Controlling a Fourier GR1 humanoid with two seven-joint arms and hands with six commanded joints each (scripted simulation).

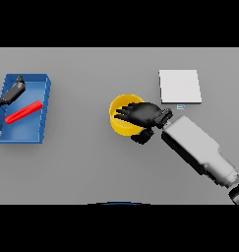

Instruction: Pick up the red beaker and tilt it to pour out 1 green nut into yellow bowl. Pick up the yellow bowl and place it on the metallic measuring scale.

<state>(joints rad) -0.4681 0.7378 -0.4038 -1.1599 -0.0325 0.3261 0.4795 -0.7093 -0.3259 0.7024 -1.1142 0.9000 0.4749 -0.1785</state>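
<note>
The yellow bowl stands on the grey table near the middle. My right hand lies over the bowl's right half, with straight fingers reaching left across its opening and the thumb outside the near rim. The inside of the bowl is mostly hidden, and no green nut shows. The red beaker lies on its side in a blue bin at the far left. My left hand is at the left edge, just above the beaker and apart from it, fingers relaxed. The metallic scale is a pale square plate behind and to the right of the bowl.
The blue bin is open-topped and sits along the table's left side. My right forearm stretches from the lower right toward the bowl, passing in front of the scale.
</note>
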